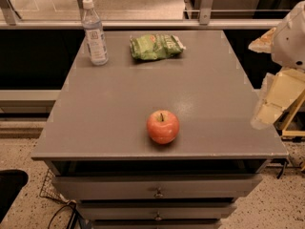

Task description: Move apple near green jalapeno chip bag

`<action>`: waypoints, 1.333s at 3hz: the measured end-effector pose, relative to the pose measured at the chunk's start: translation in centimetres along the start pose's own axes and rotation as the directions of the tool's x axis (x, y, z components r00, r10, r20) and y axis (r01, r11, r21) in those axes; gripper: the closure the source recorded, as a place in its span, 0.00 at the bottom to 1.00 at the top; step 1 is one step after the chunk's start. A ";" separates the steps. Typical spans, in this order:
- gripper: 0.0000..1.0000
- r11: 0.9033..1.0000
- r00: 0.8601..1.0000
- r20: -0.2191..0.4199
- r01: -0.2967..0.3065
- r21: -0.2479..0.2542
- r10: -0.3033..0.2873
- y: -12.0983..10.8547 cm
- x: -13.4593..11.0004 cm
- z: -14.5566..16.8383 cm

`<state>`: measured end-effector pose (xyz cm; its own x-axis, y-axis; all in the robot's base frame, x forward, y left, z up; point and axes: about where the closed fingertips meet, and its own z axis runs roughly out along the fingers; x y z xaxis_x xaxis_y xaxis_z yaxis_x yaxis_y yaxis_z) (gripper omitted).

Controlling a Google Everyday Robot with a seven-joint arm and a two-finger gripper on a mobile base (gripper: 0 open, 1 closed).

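Observation:
The red-orange apple [163, 126] stands upright near the front edge of the grey table [109, 104], stem up. The green jalapeno chip bag [156, 46] lies flat at the back of the table, well apart from the apple. My gripper [263, 114] hangs at the table's right edge, cream-coloured below the white arm [290, 42], pointing down and left. It is to the right of the apple, at some distance, and holds nothing that I can see.
A clear plastic water bottle [94, 32] with a white cap stands at the back left, beside the bag. Drawers [157, 190] sit under the table front. A metal rail [143, 24] runs behind the table.

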<state>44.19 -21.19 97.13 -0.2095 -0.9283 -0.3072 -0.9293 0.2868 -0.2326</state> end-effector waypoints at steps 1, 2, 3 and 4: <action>0.00 0.999 0.980 0.196 -0.036 -0.026 0.040 -0.9 1.2 3.4; 0.00 0.991 0.874 0.475 -0.048 -0.124 0.101 -0.4 0.1 7.9; 0.00 0.980 0.737 0.658 -0.028 -0.198 0.154 0.4 -3.1 8.4; 0.00 0.969 0.621 0.761 0.014 -0.249 0.187 1.8 -6.8 8.2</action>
<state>46.46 -12.40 91.25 -0.0720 -0.3424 -0.9368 -0.9785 0.2062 -0.0001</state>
